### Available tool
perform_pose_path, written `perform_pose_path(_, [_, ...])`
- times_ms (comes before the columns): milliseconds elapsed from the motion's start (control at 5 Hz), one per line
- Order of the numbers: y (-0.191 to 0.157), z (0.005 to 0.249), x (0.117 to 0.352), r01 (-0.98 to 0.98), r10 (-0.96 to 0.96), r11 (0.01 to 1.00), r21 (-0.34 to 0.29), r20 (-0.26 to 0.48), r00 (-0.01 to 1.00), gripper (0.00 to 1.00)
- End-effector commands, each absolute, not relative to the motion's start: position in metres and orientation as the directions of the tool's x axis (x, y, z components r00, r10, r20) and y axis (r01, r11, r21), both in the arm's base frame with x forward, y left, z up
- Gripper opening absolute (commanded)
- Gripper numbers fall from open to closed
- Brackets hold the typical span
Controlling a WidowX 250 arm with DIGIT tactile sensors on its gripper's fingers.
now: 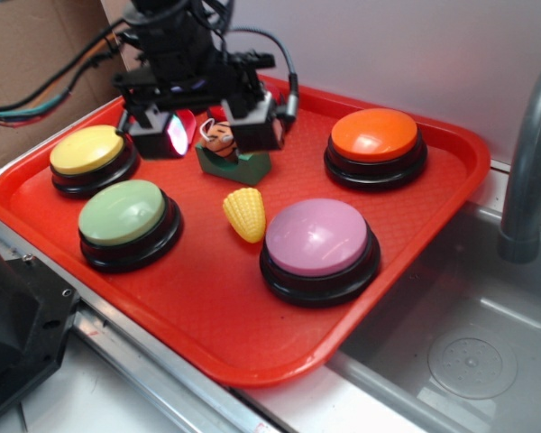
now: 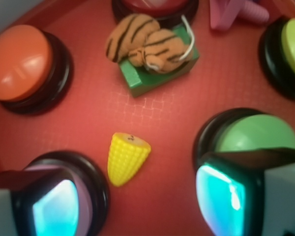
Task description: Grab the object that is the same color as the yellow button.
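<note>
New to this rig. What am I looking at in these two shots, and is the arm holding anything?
It is a small robot arm working over a red tray. The exterior view looks at the tray from outside; the wrist view comes from a camera on the arm, looking down past its two fingers.

The gripper hangs open above the tray's back half and holds nothing.

On the tray: round push buttons, including a yellow button, a green button, a pink button and an orange button; a small yellow toy corn lying loose near the middle; and a striped plush toy on a green block.
</note>
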State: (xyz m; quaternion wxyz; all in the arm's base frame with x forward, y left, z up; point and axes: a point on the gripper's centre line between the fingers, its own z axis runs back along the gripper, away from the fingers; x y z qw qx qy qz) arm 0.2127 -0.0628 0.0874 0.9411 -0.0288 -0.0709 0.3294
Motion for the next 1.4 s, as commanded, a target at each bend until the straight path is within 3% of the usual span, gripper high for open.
perform_pose_path(0, [-0.071, 0.067, 0.228, -0.720, 0.733, 0.680, -0.137, 0.099, 0.673, 1.00])
perform_pose_path(600, [-0.065, 0.033, 0.227, -0.809, 0.819, 0.570, -0.142, 0.020, 0.574, 1.00])
perform_pose_path(1000, [-0.060, 0.025, 0.227, -0.832, 0.841, 0.537, -0.141, 0.005, 0.542, 1.00])
perform_pose_path(1200, [-0.062, 0.025, 0.229, -0.819, 0.828, 0.559, -0.126, 0.028, 0.561, 0.00])
